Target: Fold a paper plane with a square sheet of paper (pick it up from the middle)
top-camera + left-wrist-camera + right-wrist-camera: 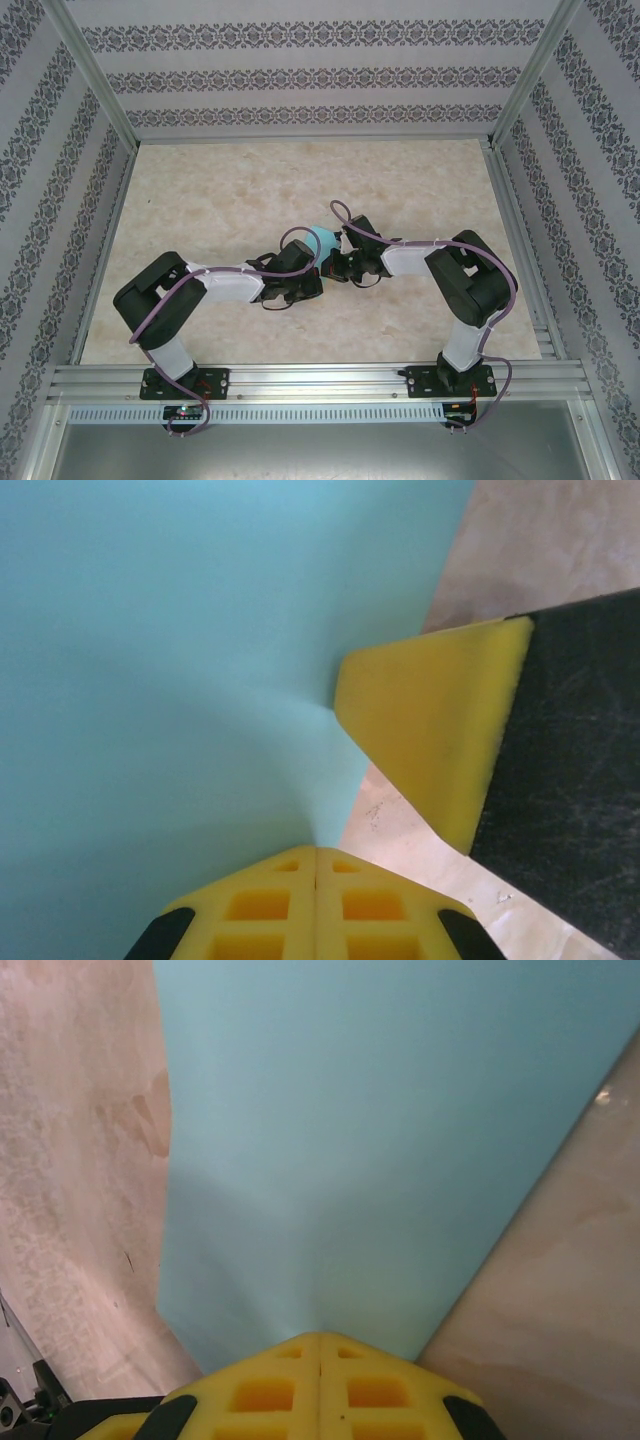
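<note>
Both tools pinching turquoise paper (323, 239), marble table (220, 200)

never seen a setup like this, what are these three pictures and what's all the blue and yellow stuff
These are two robot arms bolted side by side at the near edge of a table. The wide picture comes from a fixed camera above and behind them. The other two come from small cameras on each wrist, looking along that arm's own tool.

The yellow blocks are the finger pads. The left tool and the right tool are both shut on the same thing: a turquoise sheet of paper, which is the blue in the close-ups. From above, the two arms meet mid-table with the paper pinched between them. The second yellow wedge in the left wrist picture is probably the other arm's finger.
</note>
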Controlling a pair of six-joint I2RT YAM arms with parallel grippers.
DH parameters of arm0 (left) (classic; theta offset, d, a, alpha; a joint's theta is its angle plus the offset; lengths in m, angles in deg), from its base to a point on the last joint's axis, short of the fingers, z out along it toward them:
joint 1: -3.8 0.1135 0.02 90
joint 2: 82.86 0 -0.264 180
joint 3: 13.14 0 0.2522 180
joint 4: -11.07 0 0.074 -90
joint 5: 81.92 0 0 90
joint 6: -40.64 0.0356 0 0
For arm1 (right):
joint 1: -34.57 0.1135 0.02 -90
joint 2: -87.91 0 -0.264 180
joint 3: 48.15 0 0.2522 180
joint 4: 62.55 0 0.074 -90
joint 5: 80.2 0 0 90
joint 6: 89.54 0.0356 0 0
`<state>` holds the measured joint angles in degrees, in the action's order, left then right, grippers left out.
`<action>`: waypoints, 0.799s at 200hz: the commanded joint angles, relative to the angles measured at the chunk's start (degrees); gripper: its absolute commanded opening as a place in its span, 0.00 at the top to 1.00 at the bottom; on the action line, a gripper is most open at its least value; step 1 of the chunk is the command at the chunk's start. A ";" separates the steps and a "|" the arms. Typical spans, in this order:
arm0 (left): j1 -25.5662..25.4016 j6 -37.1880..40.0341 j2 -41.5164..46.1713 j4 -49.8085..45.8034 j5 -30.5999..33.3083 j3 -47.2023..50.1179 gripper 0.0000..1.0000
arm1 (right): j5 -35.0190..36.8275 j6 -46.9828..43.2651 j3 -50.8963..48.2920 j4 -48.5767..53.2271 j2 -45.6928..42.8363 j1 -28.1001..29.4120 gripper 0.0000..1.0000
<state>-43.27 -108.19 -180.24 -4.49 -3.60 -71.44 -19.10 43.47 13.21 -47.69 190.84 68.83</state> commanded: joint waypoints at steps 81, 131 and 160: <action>-0.73 -2.69 -0.90 -2.48 1.33 1.53 0.99 | -0.12 -2.16 -0.50 1.52 1.32 -0.02 0.99; -0.74 -4.72 -0.83 -3.39 -0.49 4.67 1.00 | 1.65 -4.14 3.15 3.14 3.22 -3.10 0.99; -0.74 -4.65 -0.75 -4.89 -0.91 5.84 1.00 | 2.01 -5.69 7.41 5.17 4.97 -6.18 0.99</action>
<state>-43.25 -111.66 -179.76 -1.34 -3.63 -69.03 -21.79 40.63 16.64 -43.71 193.38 66.04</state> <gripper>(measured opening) 0.058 0.050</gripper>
